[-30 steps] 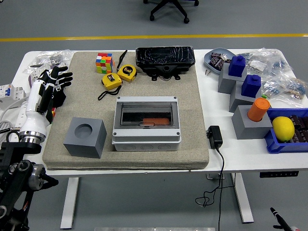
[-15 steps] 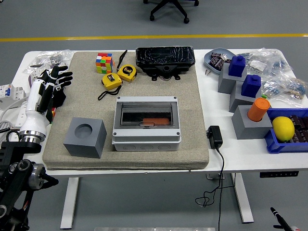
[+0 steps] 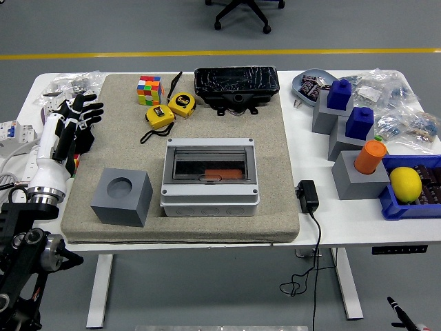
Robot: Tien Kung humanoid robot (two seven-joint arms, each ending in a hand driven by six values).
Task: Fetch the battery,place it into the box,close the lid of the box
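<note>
The battery (image 3: 222, 173), an orange-red slab, lies flat inside the box (image 3: 209, 176) with its long axis running left to right, parallel to the box's front wall; which end is which cannot be told through the lid. The box is a grey enclosure sitting in the middle of the tan mat (image 3: 180, 207), and its smoky transparent lid (image 3: 209, 163) is down over the battery, so the battery shows only as a dim shape toward the box's front right.

Against the two earlier frames nothing on the table has shifted: the box, lid and battery lie as they did, and the left hand (image 3: 74, 121) stays at the same spot, well left of the box, over the mat's left edge. Its black fingers (image 3: 88, 107) are spread and point to the right, holding nothing. The right hand is out of sight (only a thin dark tip shows at the bottom right corner).

Just left of the box stands a grey block (image 3: 122, 196) with a round hollow in its top, nothing visible in it. Behind the box are two yellow tape measures (image 3: 171, 109), a colour cube (image 3: 149, 90) and a black tray (image 3: 236, 85). To the box's right lies a black power adapter (image 3: 307, 195), and farther right a blue bin (image 3: 400, 207) holds a lemon (image 3: 405, 184); an orange cup (image 3: 370, 155) tops a grey stand beside it.
</note>
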